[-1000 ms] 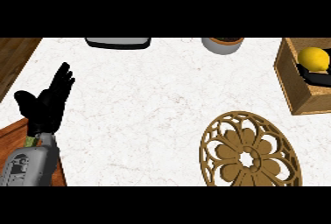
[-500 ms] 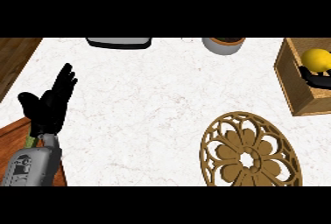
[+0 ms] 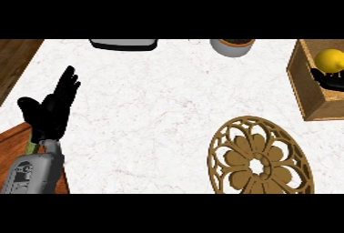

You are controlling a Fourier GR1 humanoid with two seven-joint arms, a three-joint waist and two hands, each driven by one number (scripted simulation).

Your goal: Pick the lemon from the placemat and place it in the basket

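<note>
The yellow lemon (image 3: 331,59) lies inside the brown basket (image 3: 302,93) at the right edge of the head view. Only part of my right hand (image 3: 327,81) shows, its black fingers reaching in from the right edge. They lie straight and spread just below the lemon, not curled round it. The round, pierced wooden placemat (image 3: 259,157) rests on the white counter at lower right with nothing on it. My left hand (image 3: 48,113) rests open at the far left, fingers up, holding nothing.
A grey pot (image 3: 232,46) and a dark tray (image 3: 124,43) stand at the counter's far edge. A wooden board (image 3: 17,145) lies under my left forearm at lower left. The counter's left edge runs diagonally at top left.
The left hand has drifted very slightly lower. The lemon, the basket and the right hand have shifted slightly.
</note>
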